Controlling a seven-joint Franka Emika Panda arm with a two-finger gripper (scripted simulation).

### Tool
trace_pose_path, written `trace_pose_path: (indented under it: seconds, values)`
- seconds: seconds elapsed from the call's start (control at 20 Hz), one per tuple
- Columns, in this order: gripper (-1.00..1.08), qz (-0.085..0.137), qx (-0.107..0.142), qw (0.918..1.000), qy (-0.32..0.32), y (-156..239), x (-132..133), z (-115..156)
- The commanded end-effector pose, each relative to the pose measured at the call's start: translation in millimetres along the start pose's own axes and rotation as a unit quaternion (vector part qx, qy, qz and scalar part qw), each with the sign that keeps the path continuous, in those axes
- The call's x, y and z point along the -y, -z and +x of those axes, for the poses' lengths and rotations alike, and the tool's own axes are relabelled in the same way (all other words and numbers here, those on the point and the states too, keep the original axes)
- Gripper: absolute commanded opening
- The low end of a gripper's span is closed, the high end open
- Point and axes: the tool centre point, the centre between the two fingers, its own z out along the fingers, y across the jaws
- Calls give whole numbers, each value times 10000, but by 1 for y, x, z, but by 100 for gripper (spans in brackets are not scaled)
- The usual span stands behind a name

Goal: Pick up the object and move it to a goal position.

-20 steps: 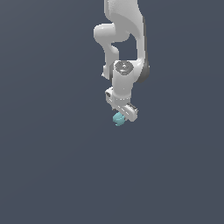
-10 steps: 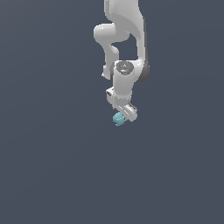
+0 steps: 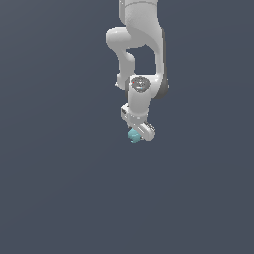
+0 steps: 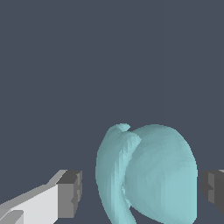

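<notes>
The white arm is being shown reaching down from the top of the exterior view, with its wrist folded under it and the jaws pointing downward at about the middle of the picture. The gripper is being seen only small there, against a plain dark grey-blue backdrop on which no edge or surface can be made out.

The object is being shown as a light teal speck right at the jaws' tips, slightly toward the exterior view's left of the white finger block. In the wrist view the object is being rendered not as a plain cube but as a rounded, lobed teal body with a ridge and a small nub on one side. It is lying between the two dark grey fingertips. The second pad is being seen just beside the object at the picture's edge, and it cannot be told whether it is touching. A clear strip of backdrop is being shown between the first pad and the object. So the jaws are being held parted around the object, not clenched on it.

Whether the object is resting on anything cannot be told.
</notes>
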Motion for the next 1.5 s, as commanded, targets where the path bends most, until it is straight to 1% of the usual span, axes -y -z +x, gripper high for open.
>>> trace_pose_path:
  seconds: [0.0, 0.3, 0.35, 1.0, 1.2, 1.45]
  values:
    - [100, 1, 0, 10000, -6, -10, 0, 0]
    - [100, 2, 1, 10000, -8, -20, 0, 0]
    - [-100, 2, 1, 10000, -8, -20, 0, 0]
    - [-100, 8, -2, 10000, -6, -18, 1, 3]
    - [-100, 8, -2, 10000, -6, -14, 3, 14]
    - [-100, 6, -3, 10000, -6, -4, 6, 40]
